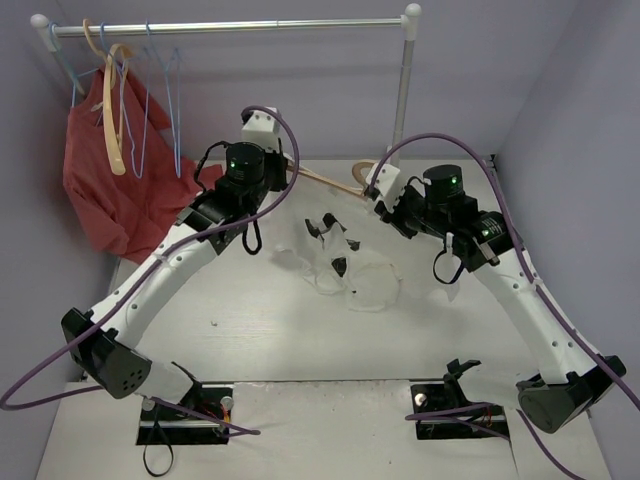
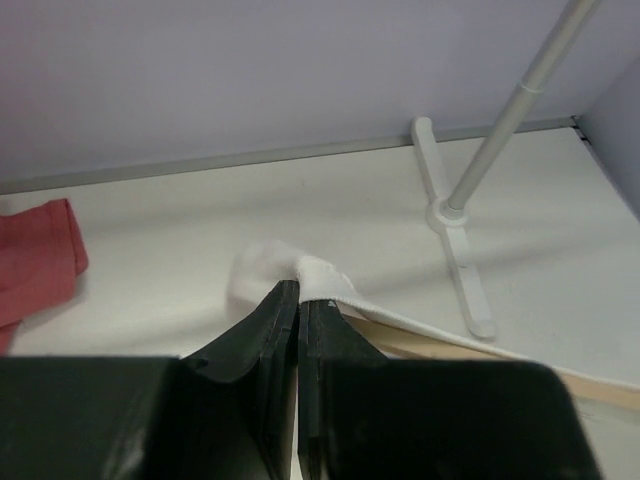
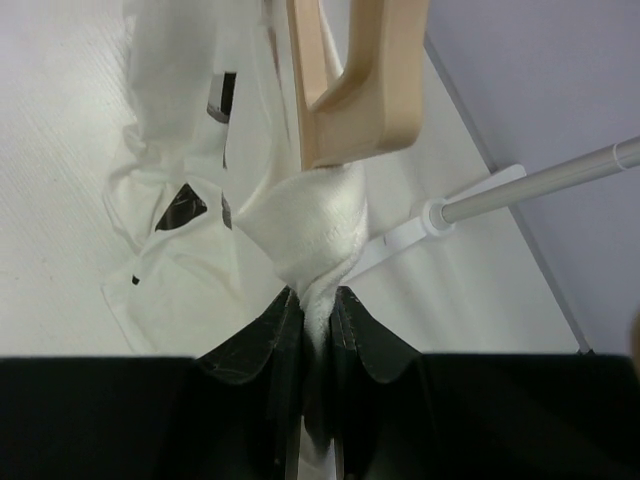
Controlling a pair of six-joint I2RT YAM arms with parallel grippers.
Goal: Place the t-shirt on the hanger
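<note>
From their bases at the near edge of the table point(image 1: 260, 340), the left arm point(image 1: 160, 265) and right arm point(image 1: 535, 300) lean inward toward its far edge, the left gripper point(image 2: 298, 292) clamped tight on a fold of the t-shirt point(image 3: 310, 220) and the right gripper point(image 3: 318, 298) pinching another bunch of it.

crumpled t-shirt point(image 1: 352, 286) on table point(image 1: 250, 335), hanger point(image 1: 325, 181) behind

A white clothes rail point(image 1: 230, 25) spans the back of the scene, its upright post point(image 1: 403, 90) standing on a flat bar-shaped foot point(image 2: 452, 225) on the white surface point(image 1: 250, 320). At the rail's left end hang a red garment point(image 1: 110, 190), a pale cream hanger point(image 1: 112, 125) in front of it, and thin blue wire hangers point(image 1: 177, 140) just beside. The garment's lower edge lies on the surface. Lilac walls point(image 1: 300, 90) enclose the space.
</note>
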